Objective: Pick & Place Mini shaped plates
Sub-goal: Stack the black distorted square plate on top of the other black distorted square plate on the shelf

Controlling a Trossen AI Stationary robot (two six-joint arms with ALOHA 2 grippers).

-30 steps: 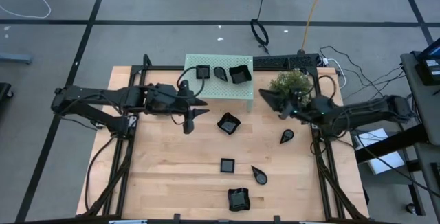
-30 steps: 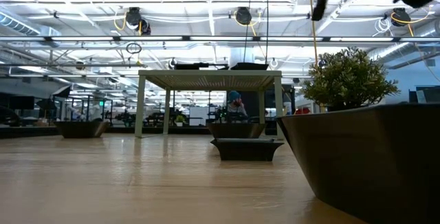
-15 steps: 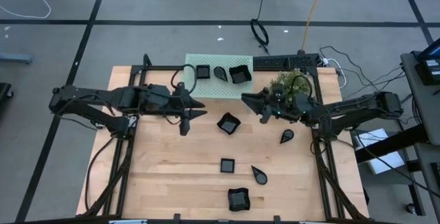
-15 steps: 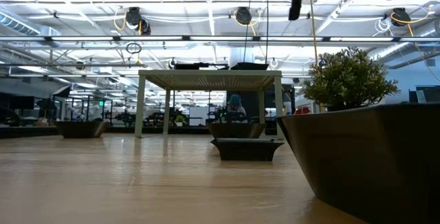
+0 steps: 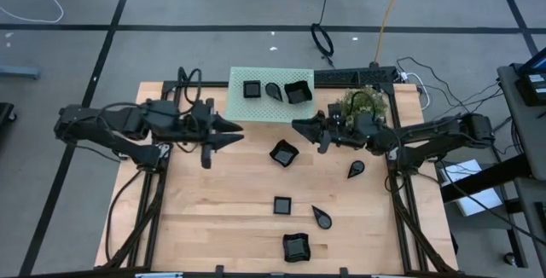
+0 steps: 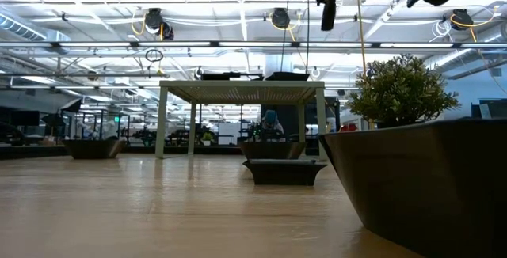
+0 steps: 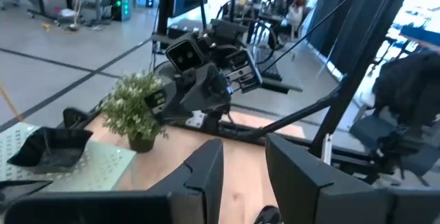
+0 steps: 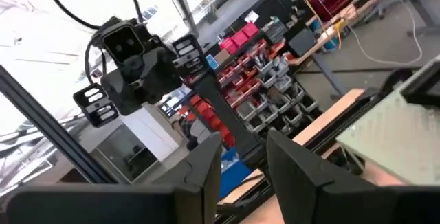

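Observation:
Three glossy black mini shaped plates [image 5: 273, 90] rest on the mint-green stand [image 5: 256, 107] at the table's far side. Several more lie flat on the wood: a curved-rim square [image 5: 283, 153], a teardrop [image 5: 356, 170], a small square [image 5: 281, 204], another teardrop [image 5: 322, 217] and a curved-rim square [image 5: 296, 246] near the front edge. My left gripper [image 5: 232, 132] hovers left of the stand's near edge, open and empty, its fingers [image 7: 206, 172] pointing about level. My right gripper [image 5: 299, 126] hovers just right of the stand, open and empty, well above the table [image 6: 327, 9].
A bushy potted plant [image 5: 363, 103] stands at the far right, under my right arm. The stand's legs [image 6: 163, 123] leave room beneath it. Bare wood [image 5: 213, 201] lies left of the plates. In the low view a dark plate [image 6: 428, 179] looms close at the right.
My right gripper has moved toward the table's left, from beside the plant to a spot by the stand's right end, staying high. My left gripper has drawn back toward the table's left edge and risen, out of the low view. No plate has moved.

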